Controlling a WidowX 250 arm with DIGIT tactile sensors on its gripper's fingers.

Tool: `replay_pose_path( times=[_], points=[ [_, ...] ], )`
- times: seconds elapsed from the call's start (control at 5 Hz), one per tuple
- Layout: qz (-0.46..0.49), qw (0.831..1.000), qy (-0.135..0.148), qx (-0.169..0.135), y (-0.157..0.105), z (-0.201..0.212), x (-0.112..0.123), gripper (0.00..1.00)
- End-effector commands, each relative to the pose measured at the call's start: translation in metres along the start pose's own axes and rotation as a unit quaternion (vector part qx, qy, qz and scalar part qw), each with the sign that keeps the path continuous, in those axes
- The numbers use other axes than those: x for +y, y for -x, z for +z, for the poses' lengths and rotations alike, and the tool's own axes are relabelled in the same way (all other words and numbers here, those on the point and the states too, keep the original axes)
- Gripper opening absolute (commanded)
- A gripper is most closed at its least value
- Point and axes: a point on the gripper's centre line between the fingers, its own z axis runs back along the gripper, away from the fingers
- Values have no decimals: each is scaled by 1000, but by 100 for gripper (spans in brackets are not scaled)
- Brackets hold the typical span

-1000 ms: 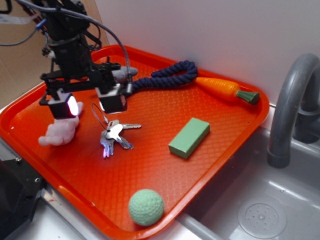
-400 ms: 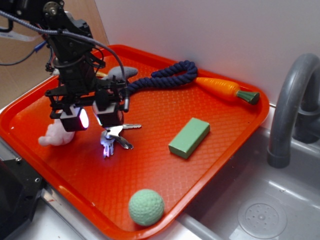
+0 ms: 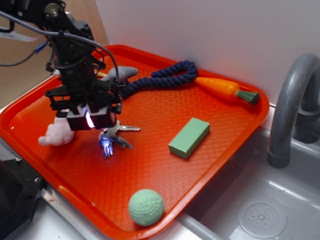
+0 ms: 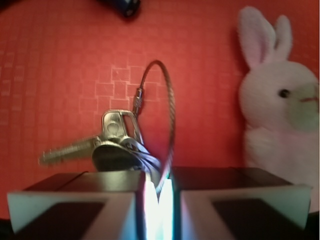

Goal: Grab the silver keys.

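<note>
The silver keys [image 3: 114, 137] lie on the orange tray [image 3: 165, 165], a small bunch on a thin wire loop. My gripper [image 3: 91, 120] is low over them, its jaws closed to a narrow gap with the wire loop pinched between them. In the wrist view the loop rises from between my fingers, and the gripper [image 4: 157, 200] is shut on it. The pink plush bunny [image 3: 59, 134] sits just left of the gripper and shows at the right of the wrist view [image 4: 277, 120].
On the tray are a green block [image 3: 189, 137], a green knitted ball [image 3: 146, 207], a toy carrot [image 3: 227, 90], a dark blue rope [image 3: 162, 77] and a grey plush toy [image 3: 122, 73]. A grey sink [image 3: 260, 210] with a tap [image 3: 290, 110] lies to the right.
The gripper has come down over the keys and its jaws have closed from wide open to a narrow gap on the wire loop. The keys have shifted slightly.
</note>
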Motion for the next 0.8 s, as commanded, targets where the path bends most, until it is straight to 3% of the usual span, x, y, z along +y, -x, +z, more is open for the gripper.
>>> replay_pose_path(
  times=[0.0,0.2,0.6],
  points=[
    [9,1000,3,-16,-22,-5,-29,0],
    [8,1000,9,-12,-29,0,-32,0],
    [-61,998,14,-24,-36,60,-24,0]
  ],
)
